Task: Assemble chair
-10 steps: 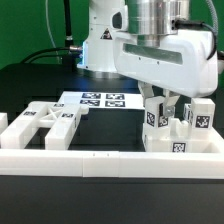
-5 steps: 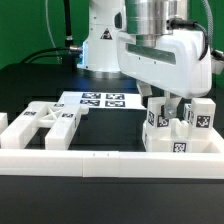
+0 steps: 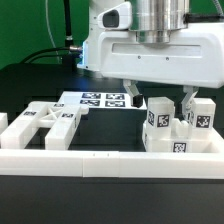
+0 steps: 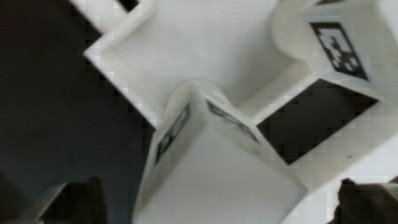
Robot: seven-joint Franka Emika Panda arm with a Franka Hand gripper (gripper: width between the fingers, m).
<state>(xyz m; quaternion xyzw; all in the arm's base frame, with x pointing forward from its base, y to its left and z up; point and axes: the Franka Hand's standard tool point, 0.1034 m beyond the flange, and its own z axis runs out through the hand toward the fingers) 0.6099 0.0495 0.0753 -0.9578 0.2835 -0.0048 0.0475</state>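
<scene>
Several white chair parts with black-and-white tags stand bunched together (image 3: 168, 132) at the exterior view's right, just behind the front rail. A cut-out frame part (image 3: 45, 122) lies at the left. My gripper (image 3: 159, 98) hangs over the bunched parts, open, with one finger (image 3: 131, 94) left of the tallest tagged block and the other (image 3: 187, 97) right of it. It holds nothing. In the wrist view the gripper (image 4: 222, 205) shows dark fingertips (image 4: 80, 200) far apart, with white tagged parts (image 4: 214, 130) between and below them.
The marker board (image 3: 103, 100) lies flat behind the parts on the black table. A long plain white border rail (image 3: 110, 160) runs along the front. The arm's base (image 3: 100, 45) and a cable stand at the back.
The hand has turned square to the camera. Its fingers now stand wide apart over the right-hand parts. The tagged block between the fingers has turned a little; the other parts have not moved.
</scene>
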